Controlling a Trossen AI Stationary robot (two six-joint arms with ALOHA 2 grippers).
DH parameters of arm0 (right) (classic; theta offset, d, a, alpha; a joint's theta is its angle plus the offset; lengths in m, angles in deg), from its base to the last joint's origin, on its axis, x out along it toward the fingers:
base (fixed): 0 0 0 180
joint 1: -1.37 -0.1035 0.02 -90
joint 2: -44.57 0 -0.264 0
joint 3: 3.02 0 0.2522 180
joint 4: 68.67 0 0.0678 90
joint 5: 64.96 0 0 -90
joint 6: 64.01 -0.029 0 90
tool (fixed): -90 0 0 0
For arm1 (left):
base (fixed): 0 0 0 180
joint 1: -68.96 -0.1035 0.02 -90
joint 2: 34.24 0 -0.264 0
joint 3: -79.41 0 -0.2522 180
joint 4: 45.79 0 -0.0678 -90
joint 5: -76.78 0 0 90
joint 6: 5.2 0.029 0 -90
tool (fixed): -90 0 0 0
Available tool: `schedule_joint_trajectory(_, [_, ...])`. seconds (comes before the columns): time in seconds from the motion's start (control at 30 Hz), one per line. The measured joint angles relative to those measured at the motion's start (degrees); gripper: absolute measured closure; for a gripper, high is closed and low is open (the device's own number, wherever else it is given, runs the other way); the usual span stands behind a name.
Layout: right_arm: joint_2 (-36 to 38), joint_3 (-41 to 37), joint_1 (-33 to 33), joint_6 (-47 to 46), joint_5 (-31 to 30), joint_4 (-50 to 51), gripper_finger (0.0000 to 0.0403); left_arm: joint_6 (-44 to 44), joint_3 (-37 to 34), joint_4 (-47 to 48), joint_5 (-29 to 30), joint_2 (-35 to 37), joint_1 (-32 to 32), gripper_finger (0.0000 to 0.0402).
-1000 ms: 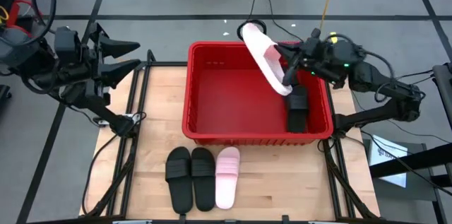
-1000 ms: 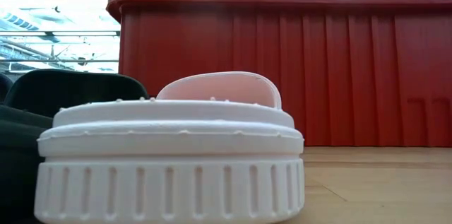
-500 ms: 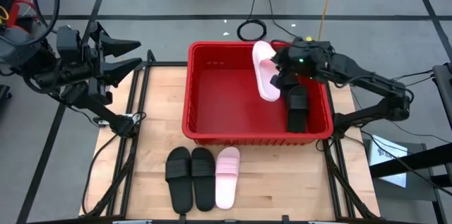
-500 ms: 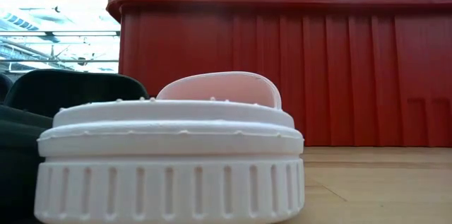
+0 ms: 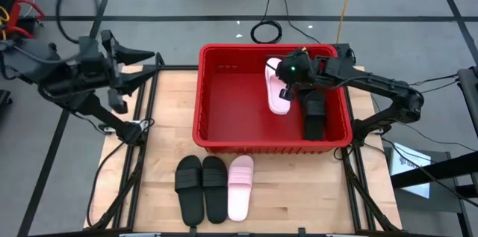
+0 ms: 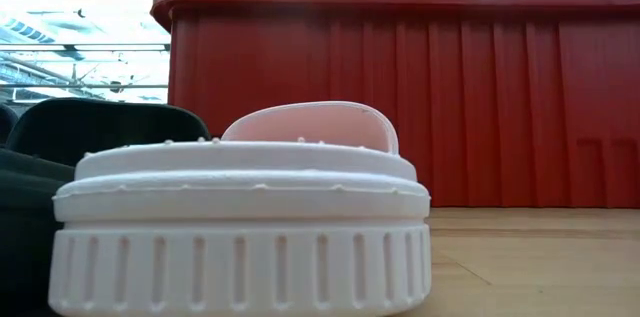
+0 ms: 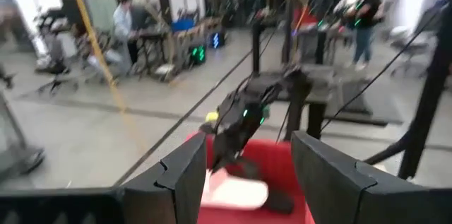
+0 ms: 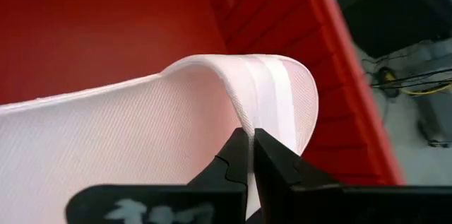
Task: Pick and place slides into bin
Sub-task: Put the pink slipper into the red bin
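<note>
Right jaws clamped on pink slide — now lowered into bin, left jaws half open.

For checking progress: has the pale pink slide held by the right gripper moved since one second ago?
Yes. The pale pink slide, pinched in the right gripper, came from above the red plastic bin's far rim down inside it.
</note>
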Motion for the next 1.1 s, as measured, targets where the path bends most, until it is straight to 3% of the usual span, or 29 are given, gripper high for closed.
schedule_joint_trajectory(0.2, [0.17, -7.77, 1.98, 0.44, 0.75, -3.91, 0.0403, -2.88, -0.01, 2.03, 0.28, -0.08, -2.37, 0.0197])
schedule_joint_trajectory(0.33, [0.24, -13.63, 3.64, 2.25, 4.57, -9.07, 0.0403, -3.55, 0.01, 2.04, 0.17, 0.26, -3.37, 0.0197])
schedule_joint_trajectory(0.53, [0.22, -20.35, 5.31, 4.92, 4.61, -16.49, 0.0403, -4.43, 0.01, 2.14, -3.27, 0.19, -5.39, 0.0197])
schedule_joint_trajectory(0.87, [0.25, -24.43, 9.01, 10.38, 5.25, -19.97, 0.0403, -6.58, 0.01, 2.13, -4.51, 0.21, -7.88, 0.0197])
schedule_joint_trajectory(1.1, [-0.12, -24.55, 13.29, 12.67, 9.67, -21.63, 0.0403, -7.24, 0.01, 2.10, -7.39, 0.21, -9.66, 0.0197])
